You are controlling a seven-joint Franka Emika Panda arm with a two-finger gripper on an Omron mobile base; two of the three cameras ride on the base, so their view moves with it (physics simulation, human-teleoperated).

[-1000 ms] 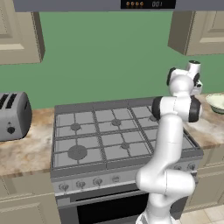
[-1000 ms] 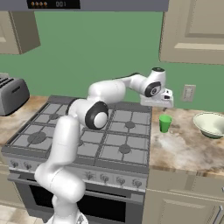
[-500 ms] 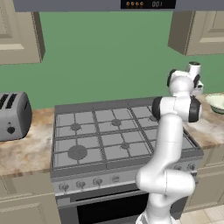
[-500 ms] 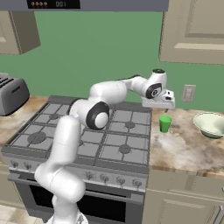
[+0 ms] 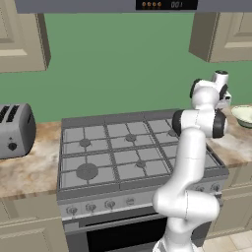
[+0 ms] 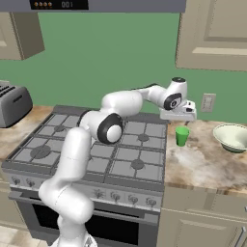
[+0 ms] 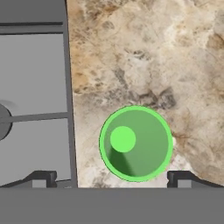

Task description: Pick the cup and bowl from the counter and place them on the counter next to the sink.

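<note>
Green cup (image 6: 182, 136) stands upright on the marbled desk (image 6: 202, 161), just right of the gas stove (image 6: 96, 154) edge, open side up. In hand view the cup (image 7: 135, 143) is seen straight down: round rim, lighter disc of the bottom inside, nothing in it. It sits on the stone close to the stove's dark side rim (image 7: 69, 100), not touching it.

Fingers (image 7: 113, 178) spread wide: one dark tip low left, the other low right (image 7: 181, 178), cup between them in that view but a bit toward the right tip. Nothing held. In right base view the hand (image 6: 178, 114) hangs directly above the cup w/ a clear gap, so no contact. Left base view shows the hand's top (image 5: 221, 86) behind the arm's elbow; cup hidden there.

Bowl (image 6: 233, 137), pale cream-green, wide and shallow, rests on the same desk well to the right of the cup, apart from it. Left base view catches the bowl (image 5: 243, 114) at the right edge, partly cut off.

Wall outlet (image 6: 208, 102) on the green wall behind, between cup and bowl. Toaster (image 5: 15, 130) on the desk left of the stove, far from the hand. Beige wall cabinets (image 6: 214, 34) above; hood w/ display (image 5: 166, 5) over the stove.
</note>
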